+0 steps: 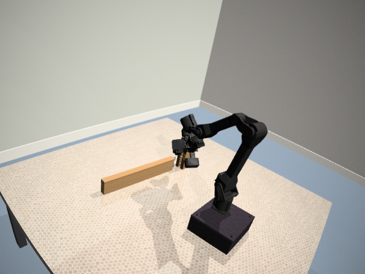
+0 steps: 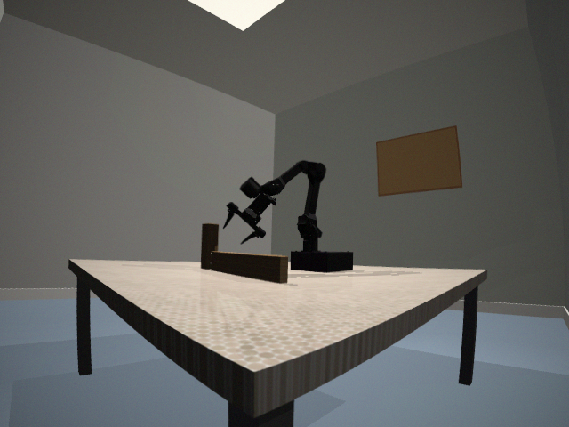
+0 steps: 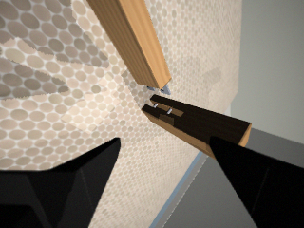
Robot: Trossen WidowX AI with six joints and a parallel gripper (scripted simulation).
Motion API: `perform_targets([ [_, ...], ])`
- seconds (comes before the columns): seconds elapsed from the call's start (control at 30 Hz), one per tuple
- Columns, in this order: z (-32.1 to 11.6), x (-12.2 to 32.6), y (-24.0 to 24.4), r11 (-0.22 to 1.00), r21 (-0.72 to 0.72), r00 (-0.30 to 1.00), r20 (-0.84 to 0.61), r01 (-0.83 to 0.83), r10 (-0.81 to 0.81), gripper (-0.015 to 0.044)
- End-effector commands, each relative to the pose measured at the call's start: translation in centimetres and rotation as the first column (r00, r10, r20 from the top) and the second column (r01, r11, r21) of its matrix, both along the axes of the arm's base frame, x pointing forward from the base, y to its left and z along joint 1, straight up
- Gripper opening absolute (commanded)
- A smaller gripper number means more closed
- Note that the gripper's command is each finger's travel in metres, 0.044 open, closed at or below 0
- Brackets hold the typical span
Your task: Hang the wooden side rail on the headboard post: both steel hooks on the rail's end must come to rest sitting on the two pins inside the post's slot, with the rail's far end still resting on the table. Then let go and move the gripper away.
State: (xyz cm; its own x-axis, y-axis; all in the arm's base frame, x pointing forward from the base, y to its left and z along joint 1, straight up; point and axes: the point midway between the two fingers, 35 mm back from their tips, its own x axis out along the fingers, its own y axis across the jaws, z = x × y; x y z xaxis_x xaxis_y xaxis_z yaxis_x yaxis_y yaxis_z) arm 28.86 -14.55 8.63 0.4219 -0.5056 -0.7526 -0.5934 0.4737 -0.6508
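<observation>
We observed the wooden side rail point(image 1: 137, 174) point(image 2: 248, 265) point(image 3: 135, 45) on its narrow edge on the table point(image 1: 82, 236) point(image 2: 276, 317) point(image 3: 28, 109), its length directed toward the headboard post point(image 1: 178, 160) point(image 2: 210, 245) point(image 3: 204, 125). In the top view, the post stood upright just beyond the rail's right end, partly covered by the hand point(image 1: 186, 156) point(image 2: 233, 235) point(image 3: 165, 142). From the wrist, we saw the steel hooks point(image 3: 165, 88) project from the rail's end, apart from the two pins point(image 3: 169, 110) inside the post's slot point(image 3: 176, 112). The rail was therefore unhung.

We found the hand spread wide, with nothing between its fingers. In the exterior view, it was tilted above the rail and near the post; as far as that dim view allowed us to judge, it touched neither part. The arm point(image 1: 243, 156) point(image 2: 312, 197) reached over from its dark base point(image 1: 206, 233) point(image 2: 340, 261) on the table.
</observation>
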Motion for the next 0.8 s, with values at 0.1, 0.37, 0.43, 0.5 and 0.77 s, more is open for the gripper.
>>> perform_targets([
  [0.1, -0.5, 0.3, 1.0, 0.718, 0.385, 0.628, 0.351, 0.579, -0.695, 0.0440],
  [0.37, -0.5, 0.4, 1.5, 0.473, 0.621, 0.262, 0.404, 0.625, -0.876, 0.0440],
  [0.43, -0.5, 0.4, 1.7, 0.410, 0.679, 0.163, 0.399, 0.609, -0.902, 0.0440],
  [0.5, -0.4, 0.5, 1.8, 0.350, 0.734, 0.065, 0.387, 0.582, -0.920, 0.0440],
  [0.77, -0.3, 0.5, 2.2, 0.194, 0.866, -0.194, 0.311, 0.460, -0.930, 0.0440],
])
